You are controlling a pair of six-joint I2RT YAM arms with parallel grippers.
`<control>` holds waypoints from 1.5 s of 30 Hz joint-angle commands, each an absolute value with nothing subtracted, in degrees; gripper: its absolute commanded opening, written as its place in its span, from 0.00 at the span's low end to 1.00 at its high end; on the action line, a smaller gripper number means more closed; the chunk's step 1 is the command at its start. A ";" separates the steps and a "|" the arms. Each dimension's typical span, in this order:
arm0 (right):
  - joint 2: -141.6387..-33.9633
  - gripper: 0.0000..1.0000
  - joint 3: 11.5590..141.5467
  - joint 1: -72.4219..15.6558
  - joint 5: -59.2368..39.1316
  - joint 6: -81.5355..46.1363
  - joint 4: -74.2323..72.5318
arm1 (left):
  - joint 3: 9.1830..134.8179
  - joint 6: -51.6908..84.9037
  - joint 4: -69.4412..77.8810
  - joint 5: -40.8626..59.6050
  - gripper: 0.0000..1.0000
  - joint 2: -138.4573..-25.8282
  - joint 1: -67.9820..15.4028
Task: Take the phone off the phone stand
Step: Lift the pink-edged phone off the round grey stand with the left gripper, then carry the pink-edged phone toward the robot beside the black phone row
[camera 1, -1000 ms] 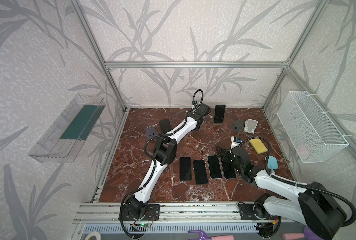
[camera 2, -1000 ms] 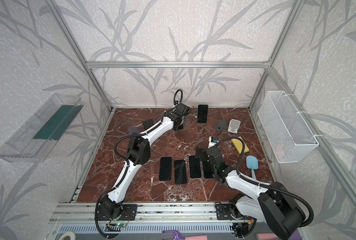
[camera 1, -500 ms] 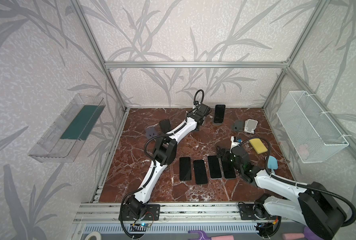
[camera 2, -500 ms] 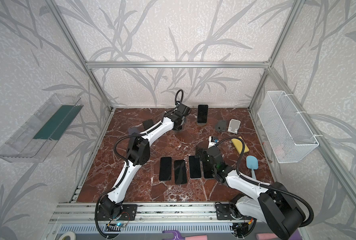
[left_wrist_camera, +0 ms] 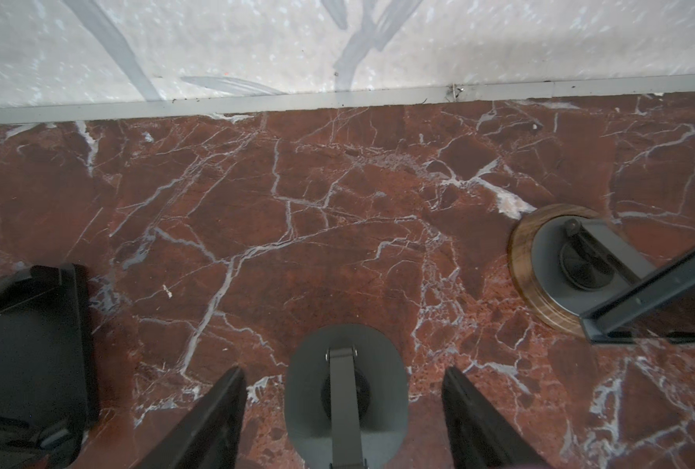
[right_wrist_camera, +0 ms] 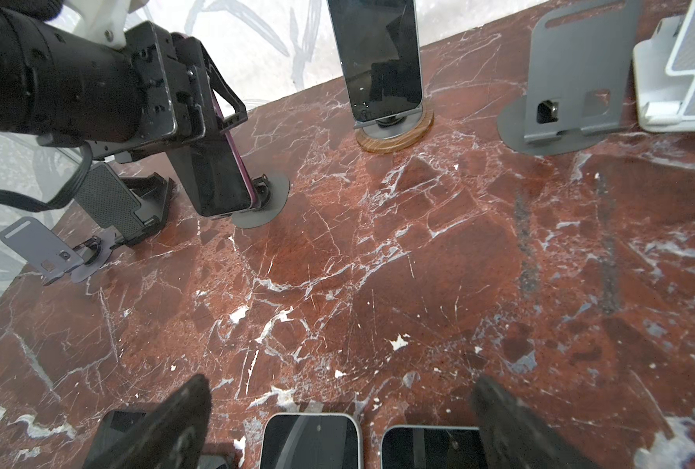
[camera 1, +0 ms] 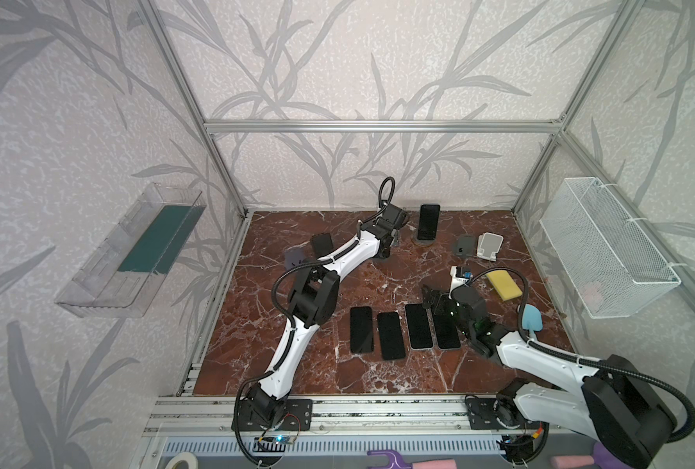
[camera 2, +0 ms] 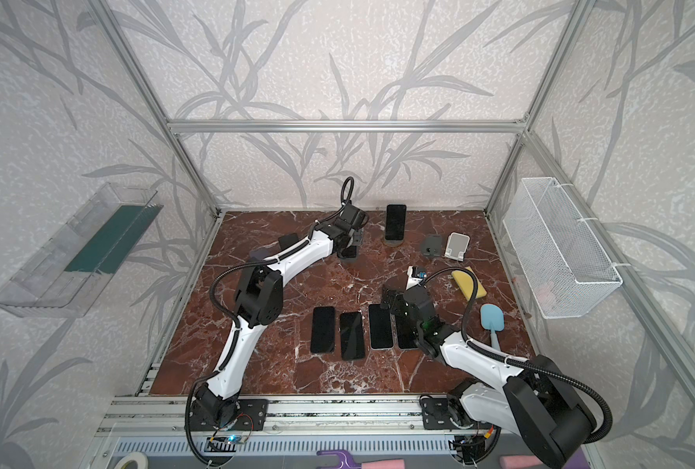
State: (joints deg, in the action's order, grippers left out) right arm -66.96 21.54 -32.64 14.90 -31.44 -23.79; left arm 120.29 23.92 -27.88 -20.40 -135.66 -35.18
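Right wrist view showed left pincer (right_wrist_camera: 205, 122) clenched across upper side edges of phone (right_wrist_camera: 215, 182); phone leaned on grey phone stand (right_wrist_camera: 262, 203), long axis steeply tilted; we judged next move as lift along that axis; right pincer (right_wrist_camera: 341, 385) released, well apart, above flat phones (right_wrist_camera: 309, 442).

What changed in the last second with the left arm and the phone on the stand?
The left claw closed onto the sides of the phone, which still sits on its gray stand. Both arms barely moved; the right claw stayed open by the row of flat phones.
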 commanded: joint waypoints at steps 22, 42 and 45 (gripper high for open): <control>-68.54 0.99 23.42 -32.62 14.77 -30.67 -24.87 | 98.76 19.56 -14.94 -18.60 0.57 -111.17 -35.59; -68.44 0.99 23.38 -32.61 14.05 -31.03 -24.62 | 75.97 11.45 -16.23 -23.11 0.58 -85.54 -32.99; -68.35 0.99 23.46 -32.65 13.67 -31.05 -24.43 | 71.47 12.00 -16.94 -23.70 0.58 -79.86 -32.70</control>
